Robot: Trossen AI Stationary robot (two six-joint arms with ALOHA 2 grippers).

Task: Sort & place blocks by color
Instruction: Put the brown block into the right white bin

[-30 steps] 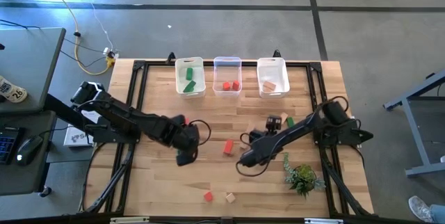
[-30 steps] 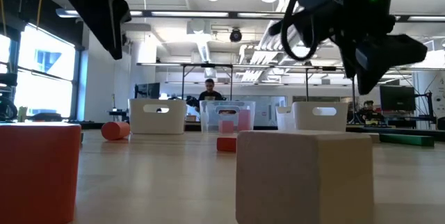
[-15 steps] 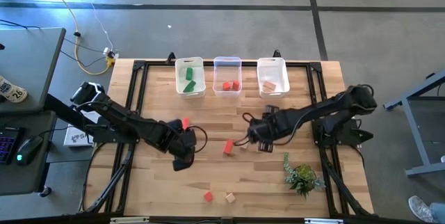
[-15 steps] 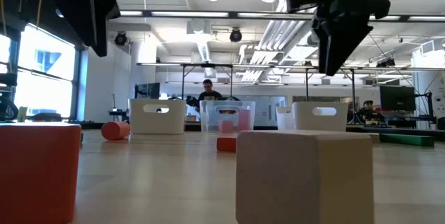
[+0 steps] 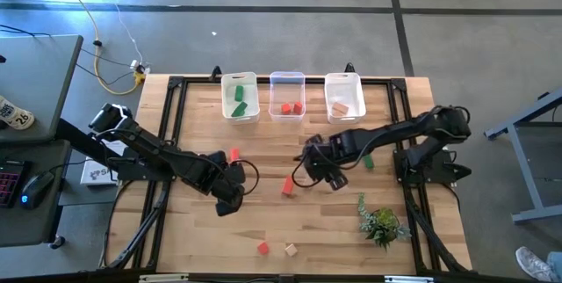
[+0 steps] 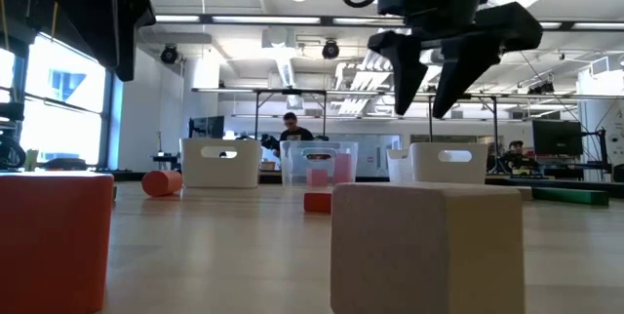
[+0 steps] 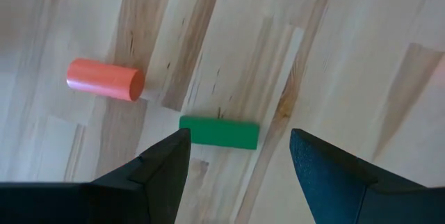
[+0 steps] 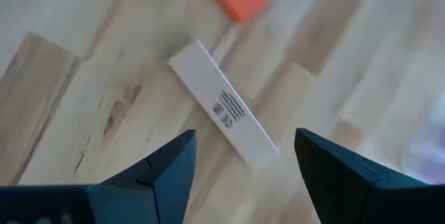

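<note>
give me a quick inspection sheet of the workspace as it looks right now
surface: wooden table in a black frame, bare in most places
job's things: three bins along the far edge, green blocks in the left bin, red in the middle bin, tan in the right bin; loose red cylinder, green bar and tan bar mid-table, red cube and tan cube near the front edge
clutter: small green plant at front right
grippers: left gripper open above the green bar; right gripper open above the tan bar; both empty
cables: yellow and white cables on the floor, far left
surroundings: desk with mouse at left; person beyond the bins
</note>
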